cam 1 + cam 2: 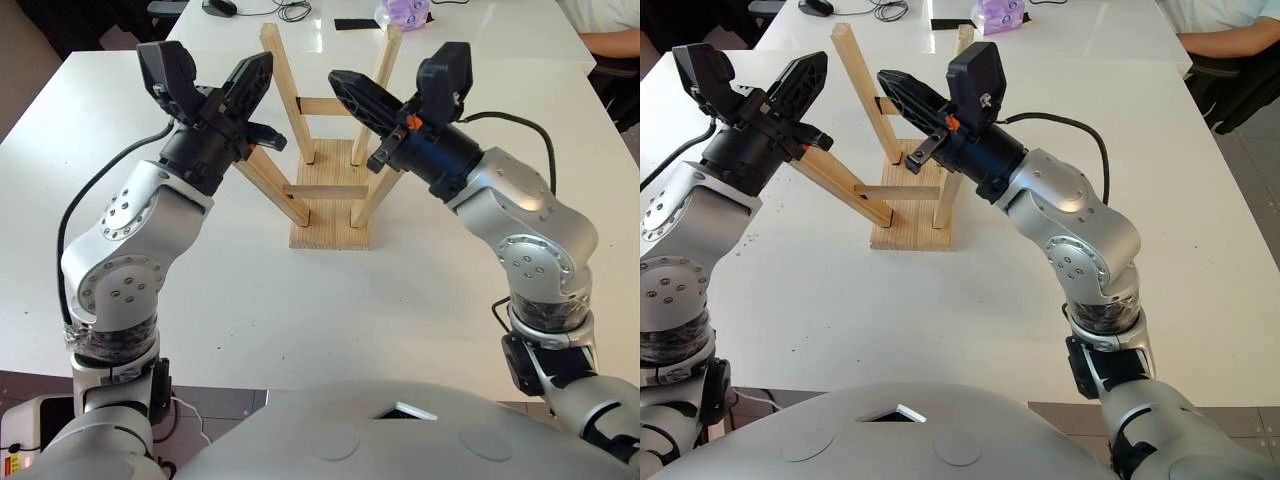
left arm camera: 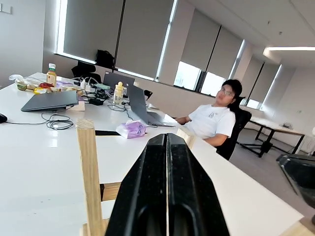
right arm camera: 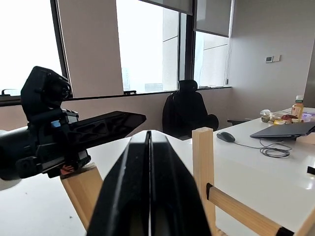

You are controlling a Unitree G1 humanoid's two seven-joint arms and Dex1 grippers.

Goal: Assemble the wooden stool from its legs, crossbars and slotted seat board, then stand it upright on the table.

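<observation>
The wooden stool stands upside down in mid table, its seat board flat on the top and all legs pointing up. Crossbars join the legs. My left gripper is shut with nothing between its fingers; its base sits over the top end of the near left leg, which leans outward. My right gripper is also shut and holds nothing, its base above the near right leg. The two fingertips point toward each other, on either side of the far left leg.
At the table's back edge lie a mouse with cables, a black strip and a purple tissue pack. A laptop rests on a farther desk. Bare white tabletop lies in front of the stool.
</observation>
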